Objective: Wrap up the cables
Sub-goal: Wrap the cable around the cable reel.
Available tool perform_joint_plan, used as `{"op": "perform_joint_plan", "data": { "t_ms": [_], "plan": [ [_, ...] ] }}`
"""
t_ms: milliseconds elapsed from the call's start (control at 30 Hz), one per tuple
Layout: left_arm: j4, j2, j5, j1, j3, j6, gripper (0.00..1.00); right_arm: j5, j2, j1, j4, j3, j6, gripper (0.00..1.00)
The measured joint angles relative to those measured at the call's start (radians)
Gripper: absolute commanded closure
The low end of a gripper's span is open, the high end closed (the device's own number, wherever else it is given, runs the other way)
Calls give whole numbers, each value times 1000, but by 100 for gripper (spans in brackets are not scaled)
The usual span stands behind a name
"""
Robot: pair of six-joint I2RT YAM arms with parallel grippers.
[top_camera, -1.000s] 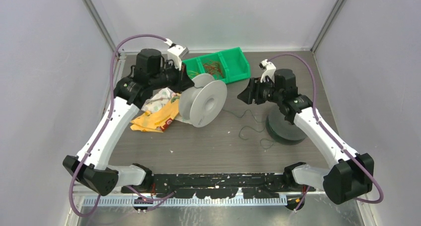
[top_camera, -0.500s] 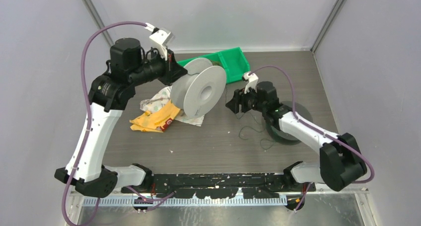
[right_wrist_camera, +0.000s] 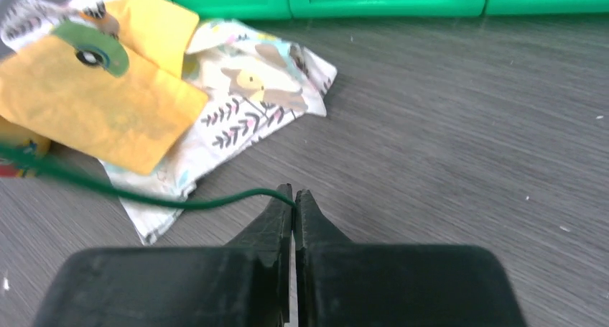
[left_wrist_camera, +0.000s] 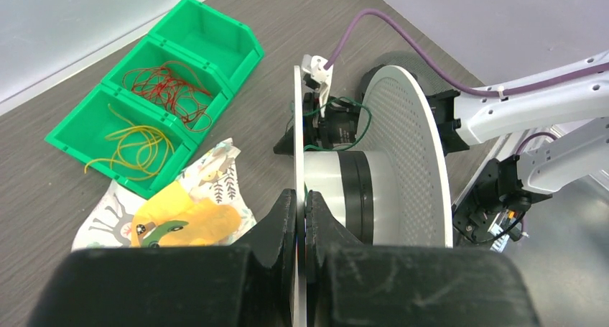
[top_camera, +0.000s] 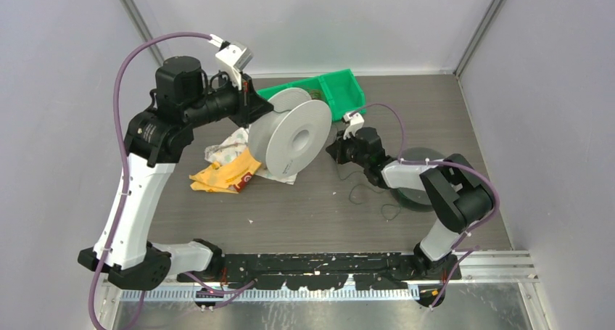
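Observation:
My left gripper [left_wrist_camera: 301, 197] is shut on the thin rim of a grey spool [top_camera: 290, 138] and holds it tilted above the table; from above, this gripper [top_camera: 250, 109] is at the spool's far-left edge. Just right of the spool, my right gripper [right_wrist_camera: 294, 197] is shut on a dark green cable [right_wrist_camera: 143, 197]. Seen from above, the right gripper [top_camera: 335, 150] is low over the table. The rest of that green cable [top_camera: 362, 192] lies looped on the table. Yellow cables [left_wrist_camera: 136, 144] and red cables [left_wrist_camera: 169, 86] lie in a green bin [left_wrist_camera: 237, 50].
The green bin [top_camera: 348, 91] stands at the back, behind the spool. A patterned cloth with yellow pouches [top_camera: 228, 167] lies left of the spool. A dark second spool [top_camera: 410, 192] lies flat under my right forearm. Grey walls close the sides and back.
The left arm lifted the spool higher and swung it slightly left. The right arm stretched left and down toward the spool, and its gripper shut on the green cable.

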Motion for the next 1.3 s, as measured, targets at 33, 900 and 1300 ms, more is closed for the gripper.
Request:
{"op": "perform_joint_plan", "data": {
  "t_ms": [33,900,1300],
  "plan": [
    [0,0,-2,0,0,-1,100,3,0,0,12,0,17,99],
    [507,-16,-531,34,-324,-439,100,152,-458,393,-757,-57,230,99],
    [545,77,-672,19,-426,-393,100,248,-541,697,-1035,207,195,99]
  ]
}}
